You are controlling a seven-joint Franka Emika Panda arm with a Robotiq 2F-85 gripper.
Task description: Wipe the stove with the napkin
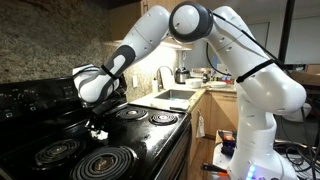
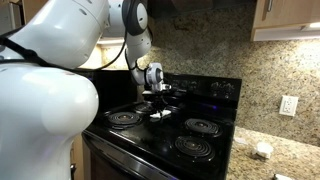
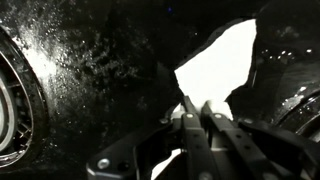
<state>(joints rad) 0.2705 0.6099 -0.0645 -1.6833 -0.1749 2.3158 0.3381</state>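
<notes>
Your end effector [image 3: 197, 108] is pinched nearly shut on the white napkin [image 3: 222, 62] (gripping its middle), which lies on the black stove [image 3: 90, 60] between burners.

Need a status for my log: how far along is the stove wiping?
Done: the napkin is gripped by the gripper and down on the stove, between the burners. In hand: the wipe of that middle strip. Left: speckles show on the glass in the wrist view, so most of the top likely remains.
</notes>
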